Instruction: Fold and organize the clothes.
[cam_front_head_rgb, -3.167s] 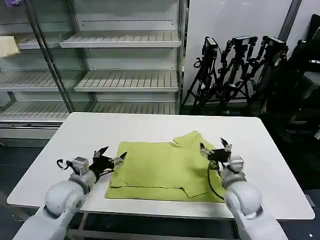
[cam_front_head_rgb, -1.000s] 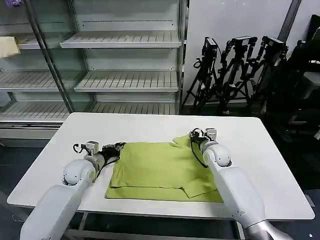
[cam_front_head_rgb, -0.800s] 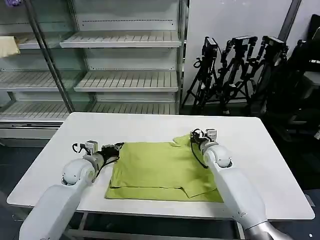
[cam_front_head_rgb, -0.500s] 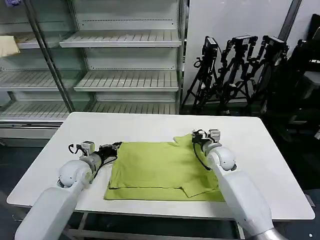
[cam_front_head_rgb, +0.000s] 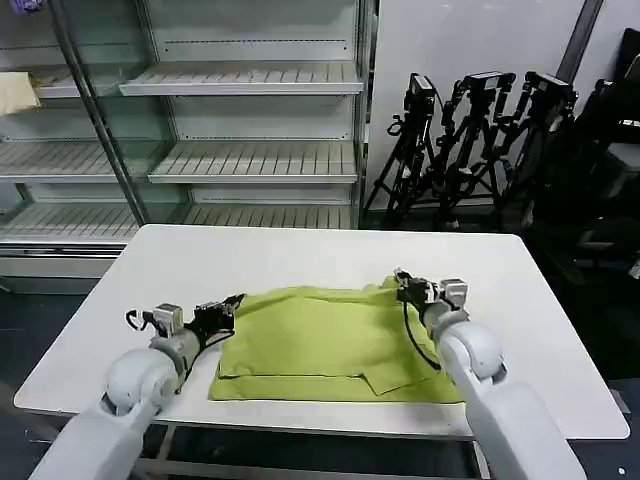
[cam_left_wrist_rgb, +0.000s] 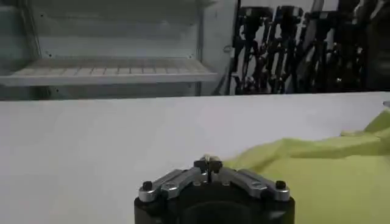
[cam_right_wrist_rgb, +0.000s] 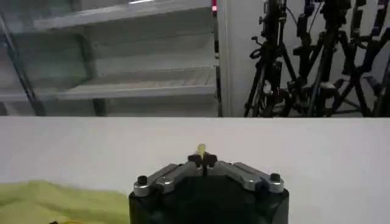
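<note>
Lime-green T-shirt (cam_front_head_rgb: 330, 340) lies mid-worktop (cam_front_head_rgb: 300, 255) with its far edge lifted, its long axis running side to side between the arms. Left tool (cam_front_head_rgb: 228, 306) is closed on the far left corner; right tool (cam_front_head_rgb: 404, 284) is pinched shut on the far right corner. Its free near hem lies toward the robot, so I judge the fold comes that way

Both arms reach forward from the lower corners of the head view. The left gripper (cam_front_head_rgb: 232, 305), at lower left of centre, has its fingers pinched together. The right gripper (cam_front_head_rgb: 400, 284), right of centre, is likewise pinched tight, wrist level.
</note>
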